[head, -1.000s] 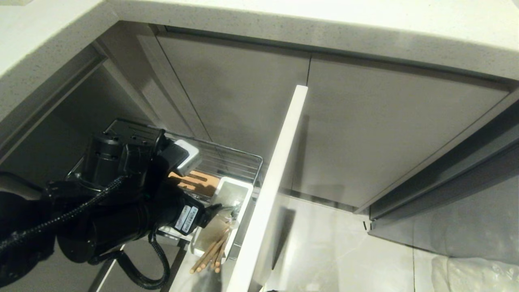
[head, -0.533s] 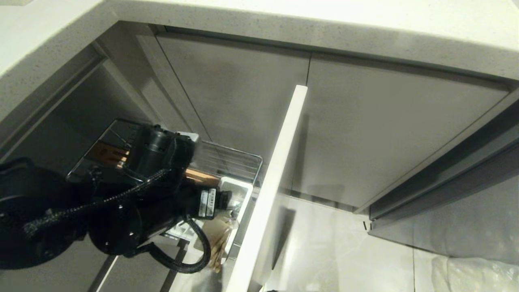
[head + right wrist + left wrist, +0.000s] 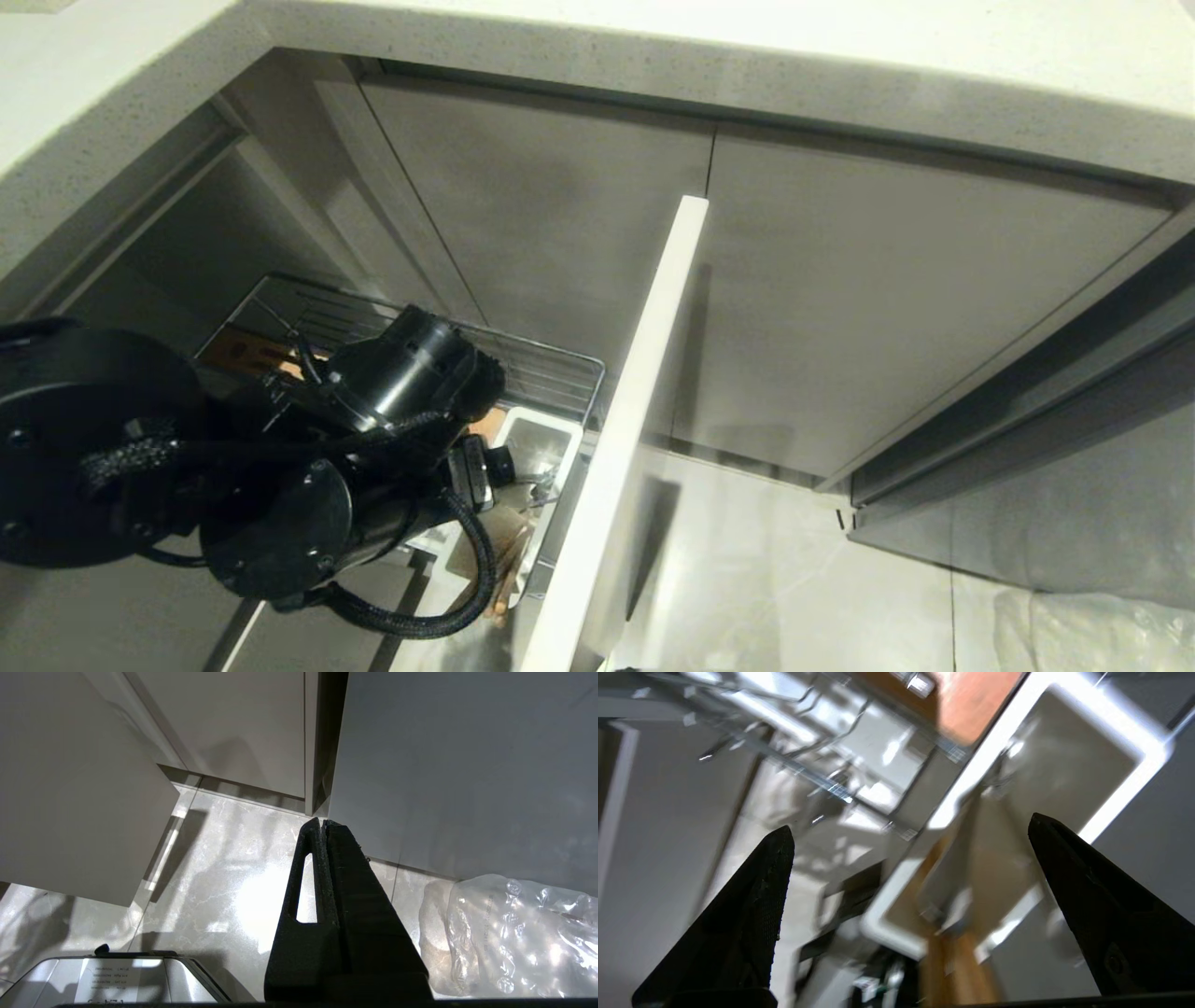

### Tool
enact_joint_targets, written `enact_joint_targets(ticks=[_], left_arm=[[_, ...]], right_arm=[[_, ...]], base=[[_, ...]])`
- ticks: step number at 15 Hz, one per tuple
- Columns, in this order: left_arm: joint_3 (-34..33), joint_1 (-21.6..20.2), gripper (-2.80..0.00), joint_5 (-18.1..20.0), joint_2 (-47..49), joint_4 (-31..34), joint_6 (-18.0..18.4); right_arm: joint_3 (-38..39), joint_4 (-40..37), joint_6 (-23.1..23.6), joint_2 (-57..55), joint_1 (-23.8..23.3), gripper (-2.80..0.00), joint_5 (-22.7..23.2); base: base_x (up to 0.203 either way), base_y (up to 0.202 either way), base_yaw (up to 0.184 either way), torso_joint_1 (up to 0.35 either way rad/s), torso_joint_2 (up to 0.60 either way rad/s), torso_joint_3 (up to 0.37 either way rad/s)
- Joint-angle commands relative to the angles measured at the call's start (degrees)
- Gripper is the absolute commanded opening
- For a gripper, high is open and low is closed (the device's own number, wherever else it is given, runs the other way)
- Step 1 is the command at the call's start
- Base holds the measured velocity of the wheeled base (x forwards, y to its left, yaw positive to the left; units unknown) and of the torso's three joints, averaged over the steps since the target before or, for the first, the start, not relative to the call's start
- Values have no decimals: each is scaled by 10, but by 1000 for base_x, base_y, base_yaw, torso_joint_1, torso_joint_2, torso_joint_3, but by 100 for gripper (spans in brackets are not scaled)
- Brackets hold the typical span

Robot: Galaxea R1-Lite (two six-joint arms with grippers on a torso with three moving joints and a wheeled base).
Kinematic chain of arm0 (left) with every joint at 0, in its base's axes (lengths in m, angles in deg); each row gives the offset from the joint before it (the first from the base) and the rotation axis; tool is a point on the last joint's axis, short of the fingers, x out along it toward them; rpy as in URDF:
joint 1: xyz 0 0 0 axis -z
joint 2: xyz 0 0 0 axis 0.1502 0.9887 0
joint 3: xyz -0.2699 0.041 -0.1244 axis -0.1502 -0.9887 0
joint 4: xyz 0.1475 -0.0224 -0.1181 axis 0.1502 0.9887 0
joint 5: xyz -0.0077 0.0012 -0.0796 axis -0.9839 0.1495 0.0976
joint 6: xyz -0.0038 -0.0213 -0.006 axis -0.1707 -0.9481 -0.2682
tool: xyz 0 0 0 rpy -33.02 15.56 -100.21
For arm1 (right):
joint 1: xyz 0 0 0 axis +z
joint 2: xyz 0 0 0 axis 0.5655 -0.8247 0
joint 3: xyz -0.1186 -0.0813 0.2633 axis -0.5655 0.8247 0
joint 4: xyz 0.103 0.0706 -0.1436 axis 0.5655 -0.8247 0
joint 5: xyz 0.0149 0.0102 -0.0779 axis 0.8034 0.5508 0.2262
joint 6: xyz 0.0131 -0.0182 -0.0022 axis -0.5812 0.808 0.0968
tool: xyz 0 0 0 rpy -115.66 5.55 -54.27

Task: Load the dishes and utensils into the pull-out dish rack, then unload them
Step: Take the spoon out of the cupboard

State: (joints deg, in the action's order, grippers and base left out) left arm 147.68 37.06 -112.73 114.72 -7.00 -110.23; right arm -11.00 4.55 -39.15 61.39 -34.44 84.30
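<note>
The left gripper (image 3: 909, 828) gaped wide above the white rectangular utensil caddy (image 3: 1134, 742), whose blurred light-wood chopsticks (image 3: 952, 961) apparently showed clearer in the head view.

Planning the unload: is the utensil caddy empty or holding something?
Holding something: chopsticks stick out of the white caddy, seen in the head view.

The pull-out dish rack (image 3: 523, 369) sits at lower left of the head view, its front panel (image 3: 625, 448) along its right edge. The utensil caddy (image 3: 546, 439) stands inside against that panel, chopsticks (image 3: 504, 579) in it, wooden strip (image 3: 247, 350) further left.
</note>
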Motion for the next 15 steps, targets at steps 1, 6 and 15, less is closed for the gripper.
enact_joint_targets(ticks=[1,6,15], left_arm=[[-3,0,0,-2,-21,33,24],[-19,2,0,53,-48,37,125],[-37,-18,0,156,-10,-46,173]], right_arm=[[0,0,0,0,0,-280,0],[0,0,0,0,0,-280,0],[0,0,0,0,0,-280,0]], base=[[0,0,0,0,0,0],[0,0,0,0,0,0],[0,0,0,0,0,0]])
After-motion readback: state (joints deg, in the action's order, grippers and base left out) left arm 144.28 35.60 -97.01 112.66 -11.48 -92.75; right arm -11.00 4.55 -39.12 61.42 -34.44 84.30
